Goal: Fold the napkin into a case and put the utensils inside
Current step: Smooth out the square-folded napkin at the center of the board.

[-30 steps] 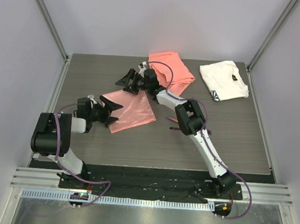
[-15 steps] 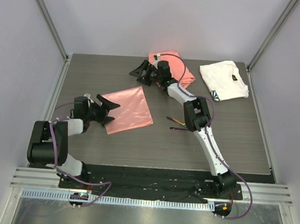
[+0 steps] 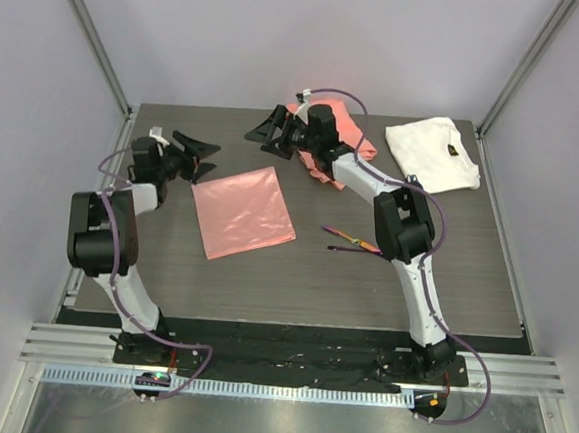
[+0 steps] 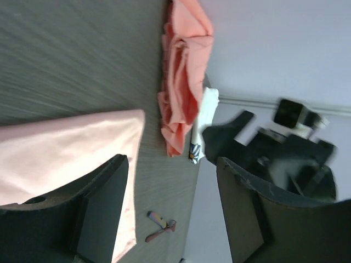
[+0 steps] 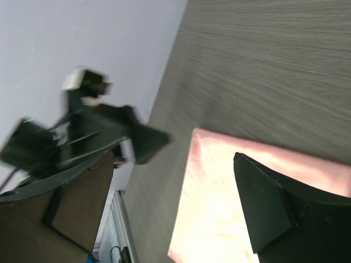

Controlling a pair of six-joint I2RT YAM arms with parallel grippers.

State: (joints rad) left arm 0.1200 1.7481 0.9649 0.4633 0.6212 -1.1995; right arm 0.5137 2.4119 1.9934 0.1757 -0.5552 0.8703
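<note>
Napkin (image 3: 244,211): lay flat, unfolded, left of centre on table (image 3: 265,275); no case formed. Utensils (image 3: 353,243): lay together to its right, apart from it. Left gripper (image 3: 202,156), right gripper (image 3: 264,132): both spread wide, empty, beyond napkin's far edge. Folding and loading outstanding.

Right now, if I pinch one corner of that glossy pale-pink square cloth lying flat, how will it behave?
The glossy pale-pink square cloth lies dead flat with thin edges, so it will probably hang limp, not hold shape. Its satin sheen suggests it may slide over the grey wood-grain table or slip from a light pinch.
</note>
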